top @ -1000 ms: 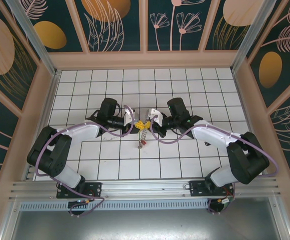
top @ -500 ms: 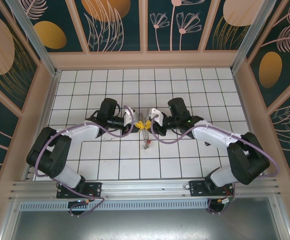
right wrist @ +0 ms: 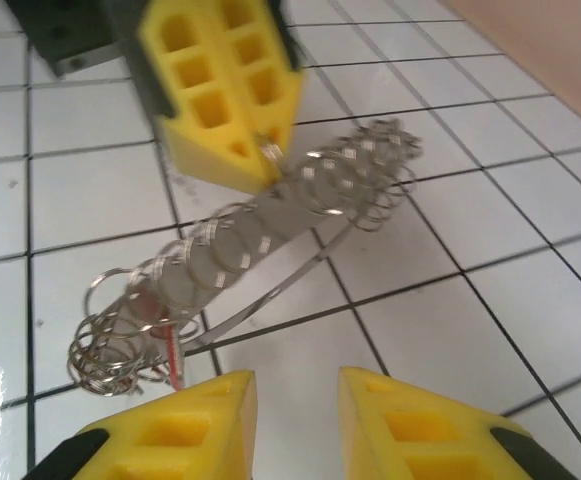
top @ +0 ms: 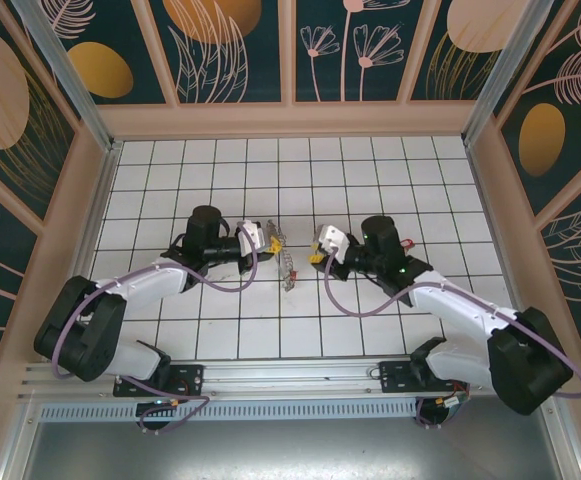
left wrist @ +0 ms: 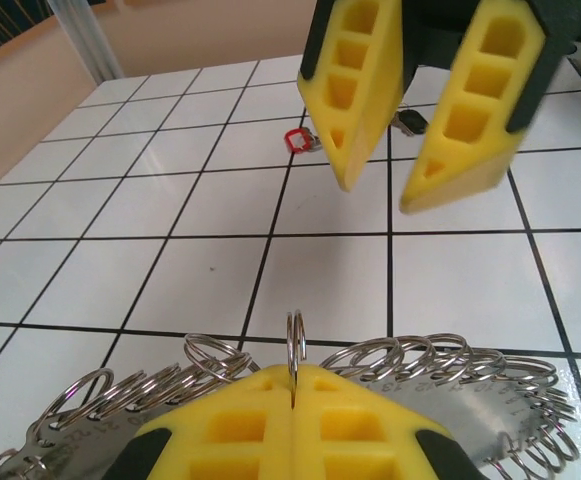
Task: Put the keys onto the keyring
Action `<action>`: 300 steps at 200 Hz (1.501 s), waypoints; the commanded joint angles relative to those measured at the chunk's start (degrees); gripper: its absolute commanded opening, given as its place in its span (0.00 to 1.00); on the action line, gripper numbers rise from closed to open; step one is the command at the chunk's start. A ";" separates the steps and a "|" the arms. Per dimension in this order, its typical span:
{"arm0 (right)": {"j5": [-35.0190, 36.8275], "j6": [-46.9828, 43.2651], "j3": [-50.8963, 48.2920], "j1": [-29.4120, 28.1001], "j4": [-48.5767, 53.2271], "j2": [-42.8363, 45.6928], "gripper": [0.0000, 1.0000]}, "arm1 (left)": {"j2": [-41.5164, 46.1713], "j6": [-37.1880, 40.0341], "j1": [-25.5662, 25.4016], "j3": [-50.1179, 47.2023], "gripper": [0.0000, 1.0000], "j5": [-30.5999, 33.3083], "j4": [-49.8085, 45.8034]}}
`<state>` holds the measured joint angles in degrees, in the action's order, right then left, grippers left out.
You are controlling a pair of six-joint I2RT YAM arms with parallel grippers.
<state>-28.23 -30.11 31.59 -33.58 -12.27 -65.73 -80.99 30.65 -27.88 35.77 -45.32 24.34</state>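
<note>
**White-tiled worktop: keyring held, key pick-up pending**

White square tiles with dark grout cover the worktop [top: 220, 340], which is enclosed by leaf-printed panels. Both arms reach in from the near edge and meet mid-worktop.

1. **Left end effector [top: 269, 238].** The yellow fingers are pressed together. They pinch one small split ring on the rim of the large, thin, silvery metal keyring [top: 288, 268]. The hoop hangs tilted from that single pinch. Whether its low end touches the tiles cannot be told.
2. **Right end effector [top: 317, 250].** The fingers are spread and hold nothing. It sits just beside the keyring, facing it.
3. **Small key with a red plastic head [left wrist: 295, 141].** In the left wrist view it lies flat on the tiles, beyond the right end effector and well apart from the hoop. A red piece [right wrist: 173, 355] shows among the rings at the hoop's low end. Whether it is a threaded key cannot be told.

**Handling notes (judgement)**
- The keyring is probably light and stiff, but it is free to swing about the pinch. The fringe of loose rings is likely to shift and snag.
- The key is probably light, hard and slippery on the glazed tile.
- Take hold of the key across the red head, not the thin shaft. This leaves the hole clear for threading.
- A flat-lying key offers little edge, so expect it to slide when the fingers come together on it.
</note>
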 commanded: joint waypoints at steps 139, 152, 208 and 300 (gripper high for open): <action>24.13 55.12 11.33 23.90 22.65 -5.73 0.24 | 0.49 3.27 -0.42 6.24 0.00 -2.12 -9.98; 22.73 57.63 9.52 28.07 23.76 -7.02 0.24 | 0.23 3.10 -0.42 6.41 0.00 -2.18 -9.93; 22.55 54.49 10.17 34.32 26.70 -13.05 0.28 | -0.09 3.36 -0.42 7.77 0.00 -3.13 -12.36; 19.49 48.99 12.80 37.62 25.64 -20.29 0.28 | -1.37 3.26 -0.42 8.86 0.00 -4.82 -13.64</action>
<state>-6.74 21.45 42.35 3.57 13.56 -83.55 -81.80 32.99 -27.88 42.85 -47.53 10.87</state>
